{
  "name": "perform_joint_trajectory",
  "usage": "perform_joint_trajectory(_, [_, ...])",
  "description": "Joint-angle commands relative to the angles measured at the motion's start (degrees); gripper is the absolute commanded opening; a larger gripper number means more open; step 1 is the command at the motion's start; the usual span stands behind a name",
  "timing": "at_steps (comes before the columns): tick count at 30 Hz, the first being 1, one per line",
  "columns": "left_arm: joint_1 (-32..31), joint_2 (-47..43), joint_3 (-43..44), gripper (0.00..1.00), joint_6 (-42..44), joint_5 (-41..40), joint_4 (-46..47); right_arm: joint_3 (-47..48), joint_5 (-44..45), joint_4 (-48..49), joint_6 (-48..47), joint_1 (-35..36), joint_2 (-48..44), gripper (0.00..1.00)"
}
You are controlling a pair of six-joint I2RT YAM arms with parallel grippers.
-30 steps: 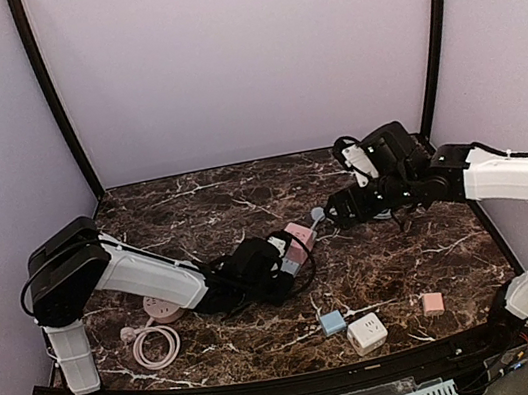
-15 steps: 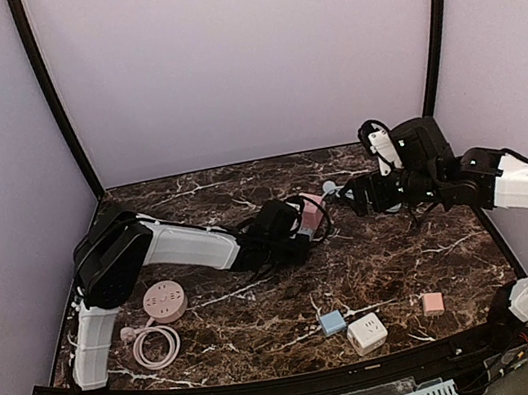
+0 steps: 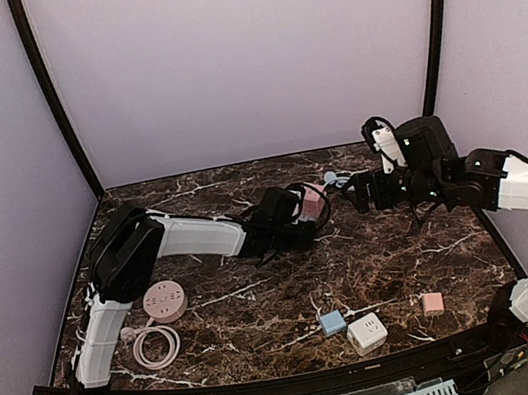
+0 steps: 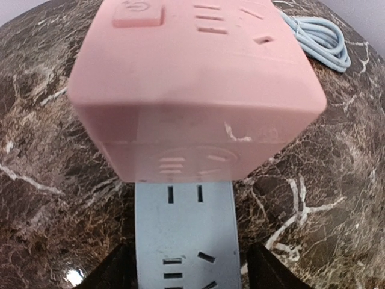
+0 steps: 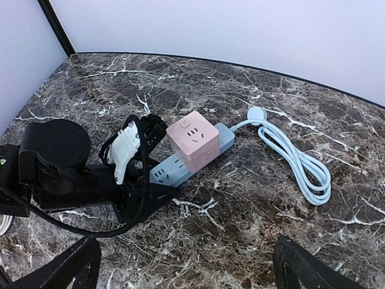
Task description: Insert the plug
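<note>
- Plainly, the pink cube adapter [image 5: 192,139], smooth matte plastic with rounded corners, sits plugged atop the flat pale-blue power strip [image 4: 183,241] on the veined dark marble surface [image 5: 240,229].
- The strip's long axis runs straight away from the left tool [image 4: 189,262] toward its looped blue cord [image 5: 301,162] and round plug [image 5: 257,113].
- Its fingers straddle the strip's near end, slightly parted, with a sliver of gap on one side.
- Opposite, the right tool [image 5: 183,268] hangs wide open and empty, apart from the cube.

Lab booth, lilac walls [image 3: 241,59], marble tabletop [image 3: 263,309]
</note>
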Motion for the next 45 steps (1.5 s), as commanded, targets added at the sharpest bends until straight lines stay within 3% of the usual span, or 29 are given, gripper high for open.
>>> perform_joint_trajectory(1, [-0.01, -3.7, -1.98, 0.71, 1.36, 2.02, 0.78, -0.28, 0.6, 1.85, 0.55, -0.49, 0.3, 0.99])
perform_joint_trajectory(3, [-0.06, -6.19, -4.25, 0.85, 1.91, 1.86, 1.71, -0.37, 0.94, 2.0, 0.61, -0.49, 0.27, 0.99])
perform_joint_trajectory(11, [-0.15, -17.43, -12.65, 0.97, 3.17, 1.13, 2.11, -0.63, 1.12, 2.6, 0.43, -0.47, 0.33, 0.99])
perform_joint_trajectory(31, [-0.46, -42.5, -41.95, 0.98, 0.77, -12.88, -4.52, -0.55, -1.31, 3.86, -0.56, -0.49, 2.82, 0.98])
perform_joint_trajectory(36, [-1.44, -47.16, -49.08, 0.95, 3.55, -6.02, -2.02, -0.2, -2.91, 4.22, -0.83, -0.5, 3.57, 0.99])
perform_joint_trajectory(42, [-8.45, -47.5, -50.84, 0.94, 9.81, 0.94, -0.4, 0.33, -6.24, 4.15, -0.55, -0.4, 4.98, 0.99])
perform_joint_trajectory(45, [-9.88, -46.93, -52.06, 0.93, 11.14, 8.07, 4.25, -0.25, -7.78, 3.98, 0.2, -0.37, 4.9, 0.99])
